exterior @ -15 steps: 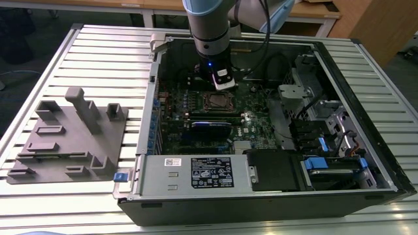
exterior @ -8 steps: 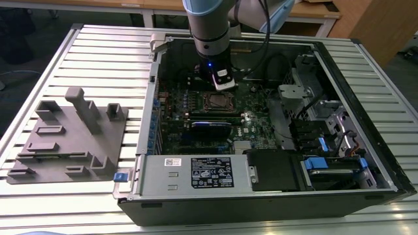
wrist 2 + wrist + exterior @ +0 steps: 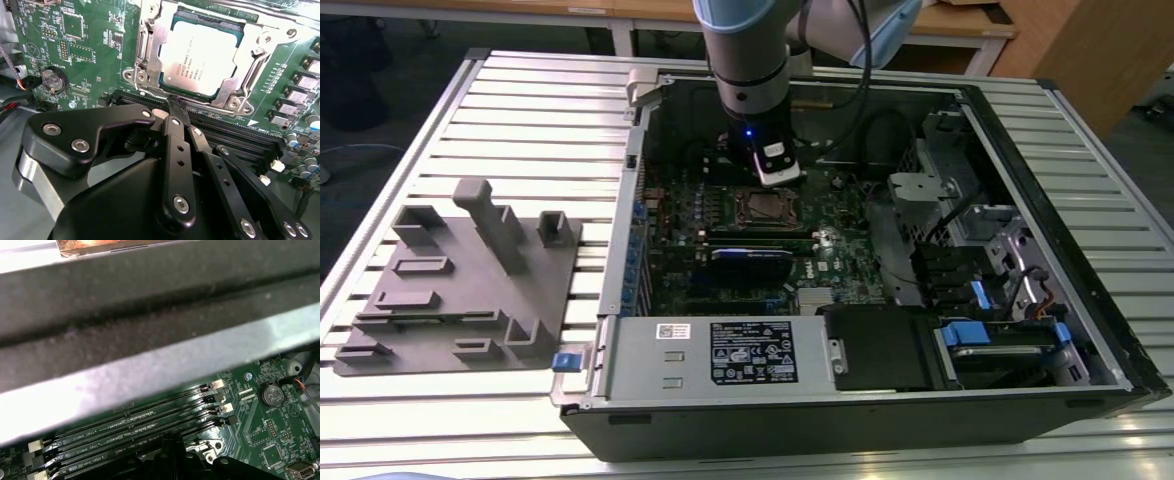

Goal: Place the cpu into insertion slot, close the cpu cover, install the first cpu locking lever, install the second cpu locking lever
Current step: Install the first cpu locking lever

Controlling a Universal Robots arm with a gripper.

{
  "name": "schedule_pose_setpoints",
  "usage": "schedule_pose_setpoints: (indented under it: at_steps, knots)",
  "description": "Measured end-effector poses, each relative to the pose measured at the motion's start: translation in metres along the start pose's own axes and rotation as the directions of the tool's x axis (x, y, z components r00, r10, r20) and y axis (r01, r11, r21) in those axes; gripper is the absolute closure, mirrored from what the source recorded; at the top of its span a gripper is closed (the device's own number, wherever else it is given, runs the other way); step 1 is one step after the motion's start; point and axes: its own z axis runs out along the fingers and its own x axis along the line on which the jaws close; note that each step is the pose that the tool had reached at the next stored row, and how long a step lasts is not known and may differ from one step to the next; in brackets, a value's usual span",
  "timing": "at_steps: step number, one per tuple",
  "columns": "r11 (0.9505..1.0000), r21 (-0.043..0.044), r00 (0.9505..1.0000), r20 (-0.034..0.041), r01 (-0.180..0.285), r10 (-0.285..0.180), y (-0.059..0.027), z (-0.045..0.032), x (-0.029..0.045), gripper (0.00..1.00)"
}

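A grey moulded fixture [image 3: 460,280] with upright posts lies on the ribbed metal counter [image 3: 534,110], left of the open computer case [image 3: 854,400] in the exterior view. Inside, the arm [image 3: 744,60] stands nearly vertical over the green motherboard [image 3: 854,260], close to the far case wall. In the second wrist view the cpu [image 3: 202,60], flat with a dull grey metal top, sits in the insertion slot [image 3: 150,47]; the thin silvery cpu cover [image 3: 255,47] frames it. The black tool [image 3: 172,107], fingers pressed together, points at the slot's near edge beside long black memory slots [image 3: 235,135]
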Motion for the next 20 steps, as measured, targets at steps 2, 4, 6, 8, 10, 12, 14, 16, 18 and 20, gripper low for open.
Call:
schedule_pose_setpoints:
  at_steps: [2,4,6,8,10,12,14,16,18,20]
  knots:
    - [1.0,0.0004,1.0,-0.0001,0.0,0.0,-0.0001,0.0002,0.0,0.89]
    - [1.0,0.0003,1.0,-0.0001,0.0,0.0,0.0,0.0005,-0.0004,0.89]
    - [1.0,0.0,1.0,0.0,0.0,0.0,0.0005,0.001,-0.002,0.89]
    - [1.0,-0.0001,1.0,0.0,0.0,0.0,0.0016,0.0018,-0.0055,0.89]
    - [1.0,0.0001,1.0,-0.0001,0.0,0.0,0.0026,0.0025,-0.0084,0.89]
    - [1.0,0.0,1.0,-0.0001,0.0,0.0,0.0034,0.0032,-0.0111,0.89]
    - [1.0,0.0,1.0,0.0,0.0,0.0,0.0041,0.0037,-0.0133,0.89]
    - [1.0,-0.0001,1.0,-0.0001,0.0,0.0,0.0044,0.004,-0.0142,0.89]
    - [1.0,-0.0003,1.0,-0.0001,0.0,0.0,0.0045,0.004,-0.0145,0.89]
    - [1.0,-0.0075,1.0,-0.0026,-0.002,0.002,0.0045,0.004,-0.0146,0.89]
